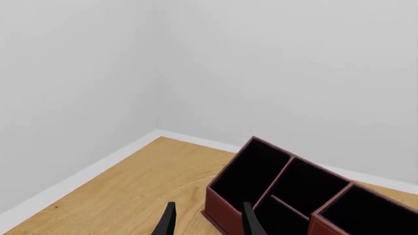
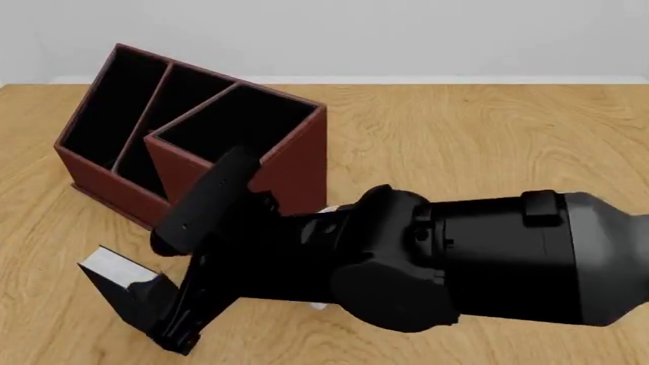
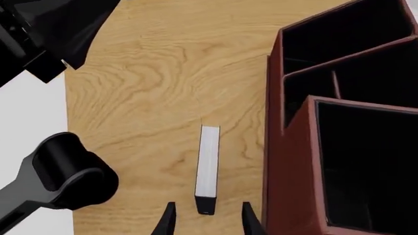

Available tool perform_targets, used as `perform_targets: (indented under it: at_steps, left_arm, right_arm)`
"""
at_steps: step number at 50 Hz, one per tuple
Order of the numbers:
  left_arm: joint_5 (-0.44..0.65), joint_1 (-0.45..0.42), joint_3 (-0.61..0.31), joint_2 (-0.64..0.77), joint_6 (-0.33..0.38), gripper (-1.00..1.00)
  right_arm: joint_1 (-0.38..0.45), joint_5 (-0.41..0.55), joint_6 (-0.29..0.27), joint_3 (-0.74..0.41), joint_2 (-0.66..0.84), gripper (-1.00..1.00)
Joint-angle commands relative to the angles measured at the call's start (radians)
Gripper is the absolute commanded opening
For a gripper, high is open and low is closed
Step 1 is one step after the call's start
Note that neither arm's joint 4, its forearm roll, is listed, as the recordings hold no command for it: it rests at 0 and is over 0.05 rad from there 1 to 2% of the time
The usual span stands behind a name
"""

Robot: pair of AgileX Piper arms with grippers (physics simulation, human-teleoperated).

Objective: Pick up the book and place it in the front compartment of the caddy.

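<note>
The book stands on edge on the wooden table, white page block up, black covers at the sides. My right gripper is open, its fingers straddling the book's near end without closing on it. In the front view the book is at the lower left, in front of the caddy, partly behind my right arm. The red-brown caddy stands close beside the book, all black-lined compartments empty. My left gripper is open and empty, raised well back from the caddy.
The table's edge runs close to the book in the right wrist view, with my left arm over it. A sliver of something white shows behind the right arm. Grey walls stand beyond the table.
</note>
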Motion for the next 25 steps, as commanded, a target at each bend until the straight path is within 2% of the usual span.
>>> perform_targets:
  at_steps: [1,15,25]
  left_arm:
    - [0.01,0.0,-0.006,-0.009,-0.009,1.0]
    - [0.012,-0.008,-0.004,-0.01,-0.014,1.0]
    - [0.007,-0.012,0.008,-0.011,-0.011,1.0]
  right_arm:
    - [0.025,-0.002,0.026,-0.075,0.134,1.0]
    - [0.007,0.016,0.025,-0.162,0.247,1.0]
    - [0.0,0.01,0.024,-0.176,0.276,1.0]
